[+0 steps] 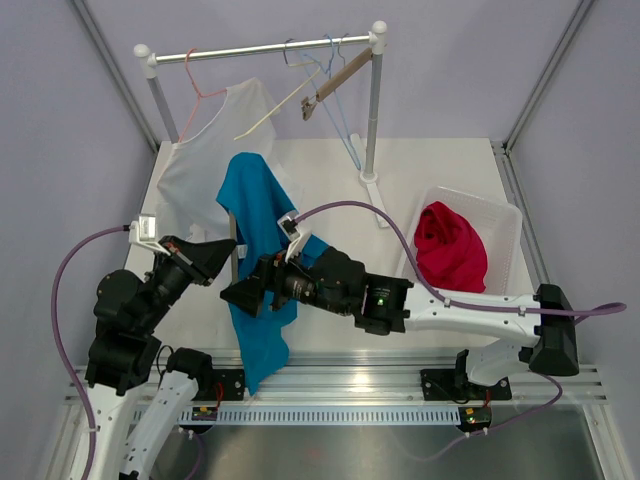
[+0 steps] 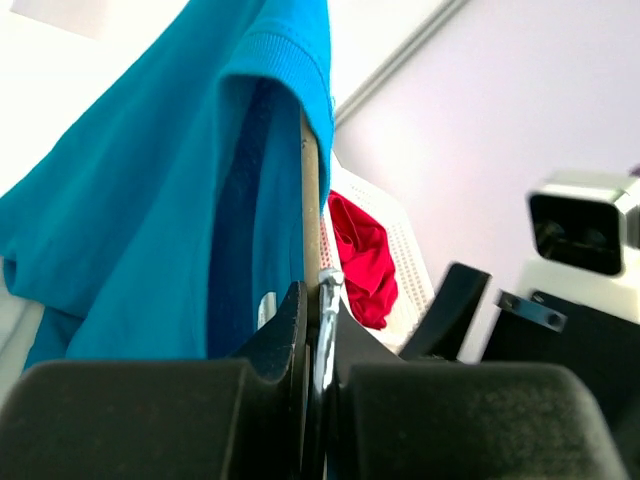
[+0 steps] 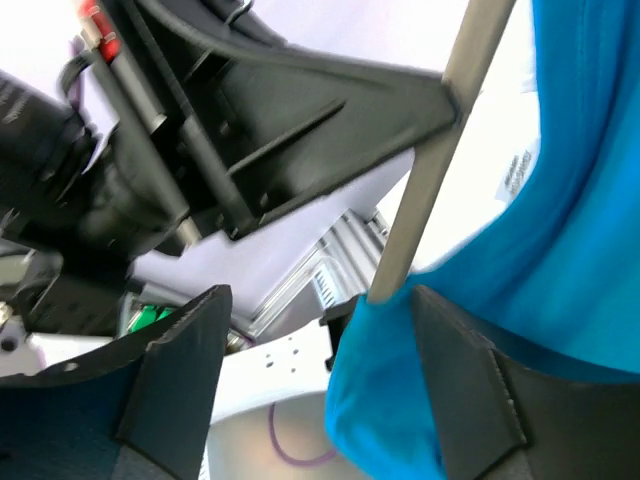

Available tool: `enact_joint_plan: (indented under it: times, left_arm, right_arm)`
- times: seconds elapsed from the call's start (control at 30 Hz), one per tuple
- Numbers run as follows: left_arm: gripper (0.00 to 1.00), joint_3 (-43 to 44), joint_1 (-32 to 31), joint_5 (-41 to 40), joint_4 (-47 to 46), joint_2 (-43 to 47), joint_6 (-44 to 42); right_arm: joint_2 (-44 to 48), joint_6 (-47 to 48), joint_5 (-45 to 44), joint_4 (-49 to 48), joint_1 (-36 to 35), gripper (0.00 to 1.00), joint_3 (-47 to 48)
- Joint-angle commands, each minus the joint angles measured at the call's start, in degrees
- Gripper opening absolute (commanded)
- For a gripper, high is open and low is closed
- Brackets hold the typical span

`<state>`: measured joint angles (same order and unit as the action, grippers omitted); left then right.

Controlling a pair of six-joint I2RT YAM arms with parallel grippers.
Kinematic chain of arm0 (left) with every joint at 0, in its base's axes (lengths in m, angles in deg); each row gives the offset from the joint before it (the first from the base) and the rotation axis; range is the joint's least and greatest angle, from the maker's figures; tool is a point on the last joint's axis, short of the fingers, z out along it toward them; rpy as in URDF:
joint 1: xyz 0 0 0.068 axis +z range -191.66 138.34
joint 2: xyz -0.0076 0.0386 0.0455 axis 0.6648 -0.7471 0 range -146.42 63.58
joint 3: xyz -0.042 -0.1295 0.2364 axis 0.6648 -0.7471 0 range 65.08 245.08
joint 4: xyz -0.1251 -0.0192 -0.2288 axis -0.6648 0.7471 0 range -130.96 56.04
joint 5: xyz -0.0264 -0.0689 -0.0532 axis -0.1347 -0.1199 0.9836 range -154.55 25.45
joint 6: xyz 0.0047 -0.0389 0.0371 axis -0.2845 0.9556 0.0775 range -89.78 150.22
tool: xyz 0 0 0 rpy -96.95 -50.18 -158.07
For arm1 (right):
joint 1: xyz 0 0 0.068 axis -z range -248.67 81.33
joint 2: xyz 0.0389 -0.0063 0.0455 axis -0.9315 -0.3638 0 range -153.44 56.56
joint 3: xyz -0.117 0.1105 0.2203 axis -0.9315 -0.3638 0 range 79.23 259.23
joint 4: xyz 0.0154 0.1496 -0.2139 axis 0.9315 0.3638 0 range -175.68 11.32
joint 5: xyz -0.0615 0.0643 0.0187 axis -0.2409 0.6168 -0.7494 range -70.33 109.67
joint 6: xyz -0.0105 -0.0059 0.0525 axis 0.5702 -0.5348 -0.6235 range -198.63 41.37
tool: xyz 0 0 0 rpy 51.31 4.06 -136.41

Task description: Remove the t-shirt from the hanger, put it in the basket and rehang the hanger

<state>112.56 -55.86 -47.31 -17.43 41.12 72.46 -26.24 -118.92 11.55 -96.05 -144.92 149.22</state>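
T-shirt (image 1: 255, 215), blue, hangs on a wooden hanger (image 2: 311, 195) between the arms, over the near half of the table (image 1: 330, 165). In the top view it runs from a bunched upper end near the white shirt (image 1: 200, 170) down to a hem at the table's near edge, by the metal rail. The left gripper (image 1: 226, 254) is clamped on the hanger: in the left wrist view its fingers (image 2: 290, 330) press together round the metal piece at the foot of the wooden bar, with the shirt's ribbed edge draped over the bar above. The right gripper (image 1: 228, 296) sits at the shirt's left edge, lower down, with its jaws apart. In the right wrist view the blue cloth fills the space beside one finger (image 3: 470, 370), and nothing is pinched. A white tag (image 3: 517, 175) shows inside the shirt there; its print is too small to read. A strip of bare table separates the shirt's right edge from the basket (image 1: 500, 215), which holds a red cloth (image 1: 450, 245). Behind, the rack (image 1: 270, 46) carries the white shirt and several bare hangers (image 1: 325, 75), the white shirt partly hidden by the blue one.
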Motion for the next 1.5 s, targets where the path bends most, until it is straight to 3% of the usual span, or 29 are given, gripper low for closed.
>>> enact_joint_plan:
  times: [0.0,0.2,0.37,0.67,0.8,0.87,0.93,1.07,1.2,1.47]
  left_arm:
    - [0.00,3.8,0.0,-4.5,-3.6,1.9,0.0]
    - [0.00,4.9,0.0,-7.5,-3.8,2.2,0.3]
    - [0.00,6.6,0.0,-9.6,-4.4,2.8,2.1]
    - [0.00,9.6,0.1,-8.8,-4.8,2.8,4.6]
    - [0.00,9.9,0.1,-8.4,-4.6,2.9,5.1]
    - [0.00,10.3,0.1,-8.7,-4.7,2.9,4.9]
    - [0.00,10.4,0.1,-9.1,-4.7,2.6,4.3]
    - [0.00,11.0,0.1,-10.7,-7.1,1.9,3.1]
    - [0.00,13.9,0.1,-12.5,-9.6,0.1,1.5]
    - [0.00,22.6,0.1,-10.7,-12.7,-4.3,1.3]
  right_arm:
    - [5.4,2.3,2.2,0.1,-1.0,0.84,-1.1]
    - [7.3,6.5,0.3,7.5,-6.5,0.93,-1.4]
    - [4.9,6.1,-6.4,12.9,-10.6,0.94,-4.4]
    - [-0.1,5.9,-12.7,11.5,-11.7,0.90,-6.1]
    - [-0.8,7.1,-14.6,7.7,-11.7,0.71,-6.3]
    - [0.1,6.6,-14.3,6.7,-11.7,0.38,-7.1]
    - [0.8,6.4,-12.8,6.7,-11.8,0.12,-8.6]
    - [2.9,4.4,-10.0,8.0,-12.9,0.00,-12.2]
    - [3.9,0.8,-7.2,7.2,-13.7,0.00,-19.9]
    - [5.7,-1.7,-14.0,13.7,-14.8,0.00,-23.0]
